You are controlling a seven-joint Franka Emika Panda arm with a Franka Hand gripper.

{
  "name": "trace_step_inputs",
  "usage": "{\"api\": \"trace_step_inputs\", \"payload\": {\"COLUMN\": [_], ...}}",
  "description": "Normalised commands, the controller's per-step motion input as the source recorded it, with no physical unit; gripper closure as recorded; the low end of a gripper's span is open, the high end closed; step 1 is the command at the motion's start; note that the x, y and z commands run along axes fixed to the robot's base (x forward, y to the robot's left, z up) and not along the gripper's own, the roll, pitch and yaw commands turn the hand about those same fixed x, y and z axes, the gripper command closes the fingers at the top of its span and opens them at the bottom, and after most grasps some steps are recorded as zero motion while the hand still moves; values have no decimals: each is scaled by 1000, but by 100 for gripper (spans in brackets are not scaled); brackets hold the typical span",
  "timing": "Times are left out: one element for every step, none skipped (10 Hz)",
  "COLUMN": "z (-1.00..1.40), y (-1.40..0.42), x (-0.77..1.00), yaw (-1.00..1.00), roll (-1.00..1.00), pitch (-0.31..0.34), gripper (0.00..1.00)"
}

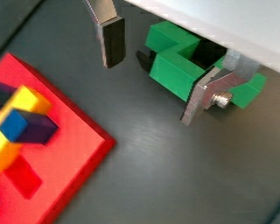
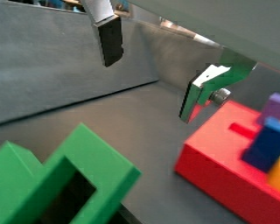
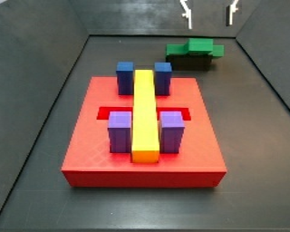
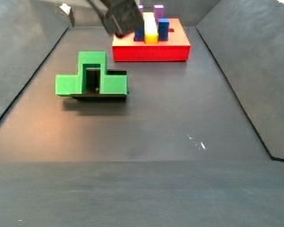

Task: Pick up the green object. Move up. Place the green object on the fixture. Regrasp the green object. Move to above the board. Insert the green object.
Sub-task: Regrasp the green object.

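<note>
My gripper (image 1: 154, 77) wide open, empty, raised. Green object (image 1: 178, 61) sits on fixture (image 4: 99, 96) below it. Regrasp step, I judge: descend, straddle piece, close.

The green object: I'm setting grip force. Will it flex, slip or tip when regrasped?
The green object looks like rigid, glossy plastic, so it is probably stiff but may be slippery. It rests on the fixture with overhang, so a sideways nudge might tip it. The gripper hangs open above it.
</note>
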Motion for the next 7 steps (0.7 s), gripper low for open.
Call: {"api": "trace_step_inputs", "payload": {"z": [0,0,0,0,74,140,134], "y": [-483,-466,-406,-354,-263,-169,-154], "x": [417,480,514,469,403,349,314], "yaw": [106,97,97,103,106,134,160], "roll": [1000,1000,1000,1000,1000,1000,1000], "pitch": [-403,-389,-320,-269,-217,-183,-169], "gripper": [0,0,0,0,0,0,0]}}
